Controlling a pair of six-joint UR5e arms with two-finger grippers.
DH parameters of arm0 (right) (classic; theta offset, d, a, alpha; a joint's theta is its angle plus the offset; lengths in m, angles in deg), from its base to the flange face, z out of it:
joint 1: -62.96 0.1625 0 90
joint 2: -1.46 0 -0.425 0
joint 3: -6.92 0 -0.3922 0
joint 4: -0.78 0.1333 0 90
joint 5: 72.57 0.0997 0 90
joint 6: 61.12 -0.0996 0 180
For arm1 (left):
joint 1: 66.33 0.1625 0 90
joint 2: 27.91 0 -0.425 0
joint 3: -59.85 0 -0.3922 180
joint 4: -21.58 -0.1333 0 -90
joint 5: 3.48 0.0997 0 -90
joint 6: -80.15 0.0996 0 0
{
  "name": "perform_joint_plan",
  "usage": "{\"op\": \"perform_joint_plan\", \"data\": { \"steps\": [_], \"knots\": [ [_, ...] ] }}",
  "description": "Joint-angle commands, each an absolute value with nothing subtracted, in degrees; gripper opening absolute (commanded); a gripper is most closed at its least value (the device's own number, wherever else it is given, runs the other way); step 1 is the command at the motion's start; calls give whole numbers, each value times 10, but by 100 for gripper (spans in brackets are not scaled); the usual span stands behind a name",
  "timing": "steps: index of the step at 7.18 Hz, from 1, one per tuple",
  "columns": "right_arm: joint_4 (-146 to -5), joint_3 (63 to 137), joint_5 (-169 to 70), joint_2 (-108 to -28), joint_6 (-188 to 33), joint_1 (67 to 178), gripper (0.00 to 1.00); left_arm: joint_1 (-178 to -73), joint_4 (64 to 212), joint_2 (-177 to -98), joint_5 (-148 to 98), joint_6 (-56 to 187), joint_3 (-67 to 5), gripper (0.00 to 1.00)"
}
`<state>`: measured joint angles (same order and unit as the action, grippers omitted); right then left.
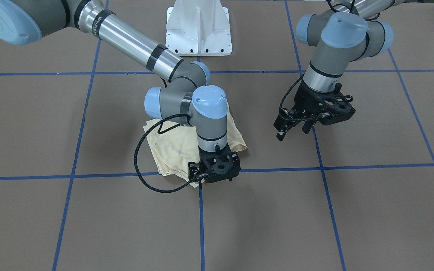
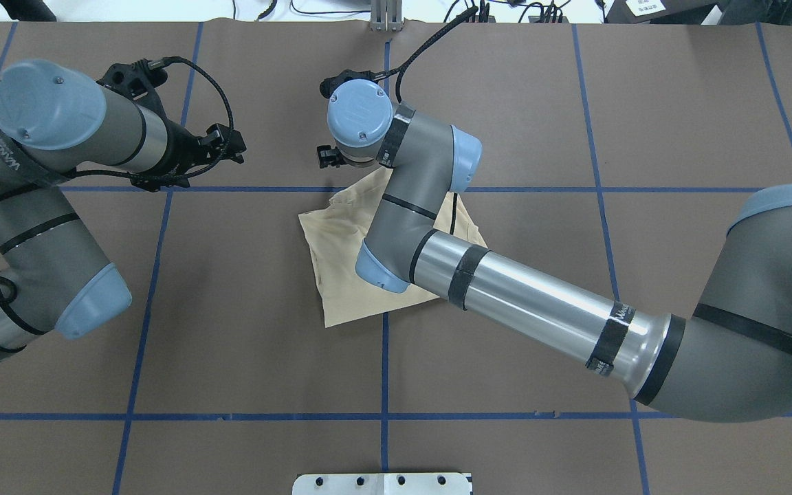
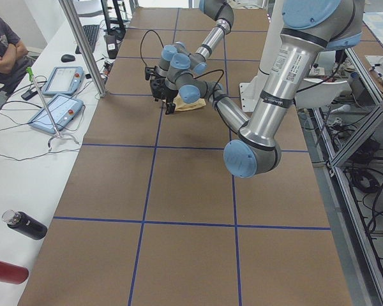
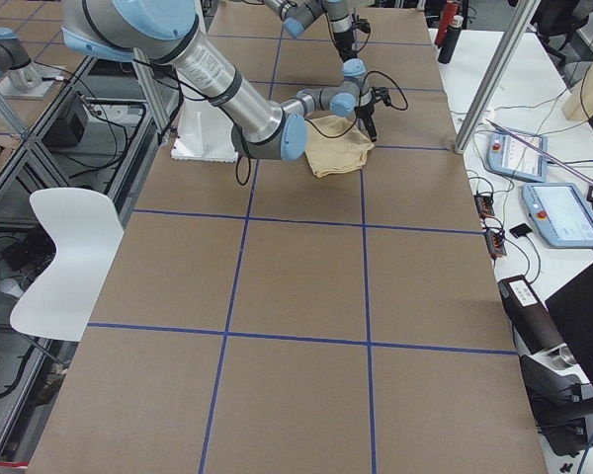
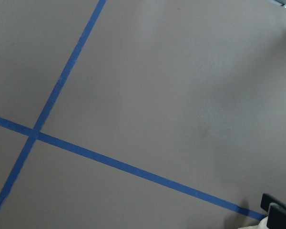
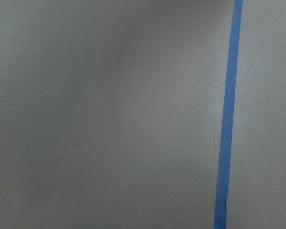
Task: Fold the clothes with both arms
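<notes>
Brown table [image 2: 231, 330] — right arm [image 2: 520, 295] partly blocks the shirt [image 2: 333, 261], white pedestal [image 1: 198, 30] beyond.

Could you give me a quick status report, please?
Left gripper jaws open, empty, off to the side. Right gripper low at edge of shirt, jaws hidden. Shirt folded small; right arm partly blocking it.

Pale cream-yellow shirt [image 1: 171, 146] on a brown table [image 1: 277, 229] gridded with blue tape lines [image 1: 202, 226].

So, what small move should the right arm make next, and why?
Probably lift the right claw straight up a little. It sits low at the edge of the shirt, which already lies folded small, and the left claw hangs open, apart from it.
</notes>
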<state>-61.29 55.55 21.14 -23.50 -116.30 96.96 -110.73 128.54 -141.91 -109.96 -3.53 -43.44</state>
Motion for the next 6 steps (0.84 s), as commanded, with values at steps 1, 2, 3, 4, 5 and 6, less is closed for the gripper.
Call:
{"op": "perform_joint_plan", "data": {
  "steps": [1,2,3,4,5,6],
  "knots": [
    [-621,578,230,-224,-1167,993,100,-1120,1286,-1419,-1107,-33,-437,100],
    [-701,639,280,-236,-1162,1015,100,-1133,1285,-1418,-1121,6,-444,100],
    [-782,726,300,-267,-1160,1031,100,-1146,1286,-1407,-1125,42,-447,100],
    [-818,784,338,-305,-1148,1058,100,-1159,1292,-1395,-1125,86,-457,100],
    [-856,835,372,-344,-1120,1088,100,-1189,1293,-1375,-1138,122,-472,100],
    [-893,903,381,-397,-1089,1114,100,-1224,1294,-1354,-1164,181,-480,100]
  ]
}}
